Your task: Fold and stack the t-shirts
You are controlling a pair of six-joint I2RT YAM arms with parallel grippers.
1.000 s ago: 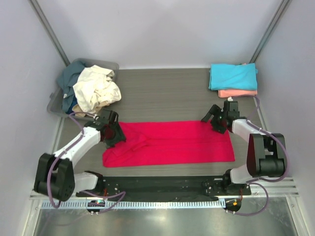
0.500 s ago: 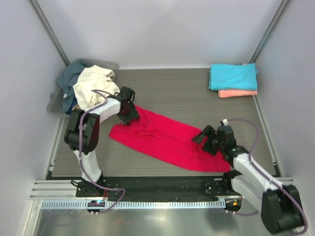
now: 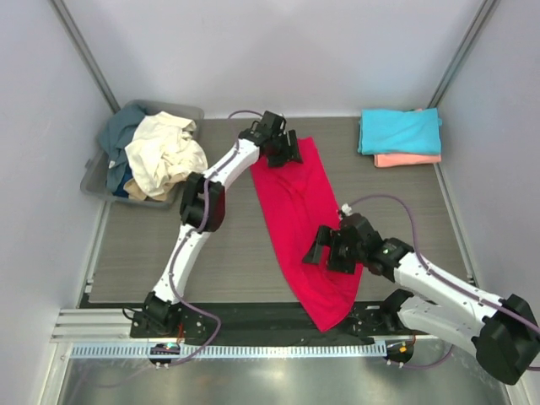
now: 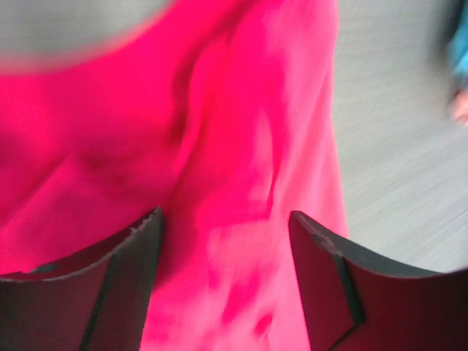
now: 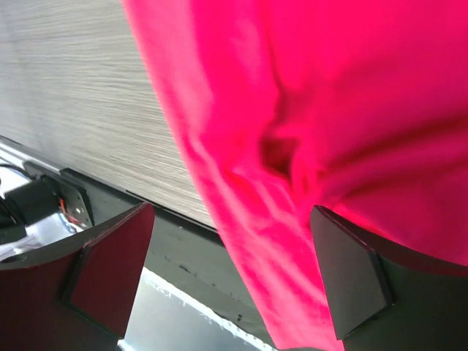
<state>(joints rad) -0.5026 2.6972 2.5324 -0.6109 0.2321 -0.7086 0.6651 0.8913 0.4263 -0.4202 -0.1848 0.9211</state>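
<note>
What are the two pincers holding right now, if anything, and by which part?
Nothing, it seems. The left pincer stands open over the far end of the red t-shirt, the right pincer open over its near part; no cloth is pinched.

Bright even light, faint shadows, red t-shirt (image 4: 241, 183) motion-blurred in left wrist view, overhead sharp

Crimson on grey wood grain, with black at both ends

The plain crimson red t-shirt (image 3: 299, 207) shows no print between the black left end effector (image 3: 281, 152) and the black right end effector (image 3: 327, 251), on a grey, finely streaked tabletop (image 3: 143, 253). Far beyond the right end effector lie a turquoise t-shirt (image 3: 399, 131) and a salmon pink t-shirt (image 3: 408, 159). Left of the left end effector are a cream t-shirt (image 3: 164, 156), a slate blue t-shirt (image 3: 118, 135) and a grey tub (image 3: 191, 110).
</note>
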